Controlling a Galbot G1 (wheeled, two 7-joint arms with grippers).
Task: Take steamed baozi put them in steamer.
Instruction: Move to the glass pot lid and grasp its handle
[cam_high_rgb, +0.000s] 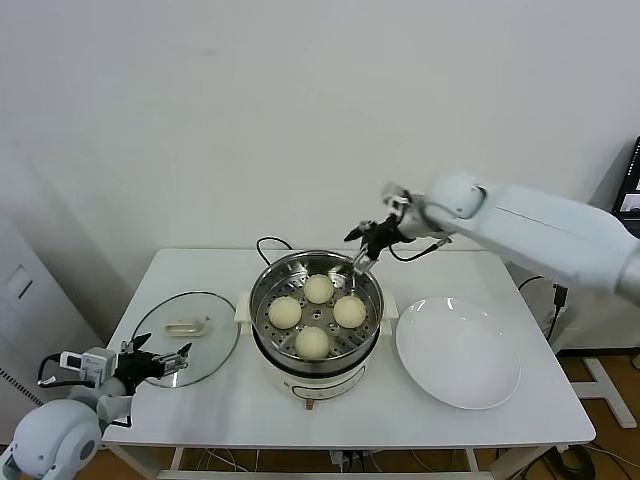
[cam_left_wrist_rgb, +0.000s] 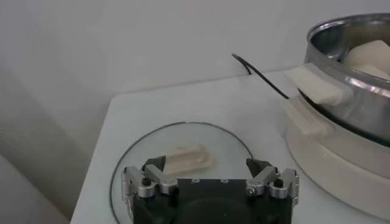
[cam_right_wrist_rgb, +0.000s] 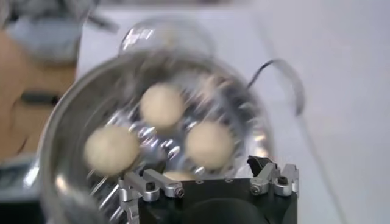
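- Four baozi (cam_high_rgb: 318, 288) lie on the tray inside the steamer (cam_high_rgb: 266, 300), just below and before the right claw (cam_high_rgb: 366, 247).
- Right claw: spread, empty, above the steamer's far rim.
- Left claw (cam_high_rgb: 160, 362): spread, idle over the lid (cam_high_rgb: 218, 340).
- Plate (cam_high_rgb: 458, 352): bare.
- Step judged: release, loading apparently complete. Next: lift the right claw clear.

No legible text, label, brand, number or sign found in any view. The steamer (cam_high_rgb: 316, 312) base shows small front markings, too small to read. The dark screen at the far right edge of the head view shows nothing readable.
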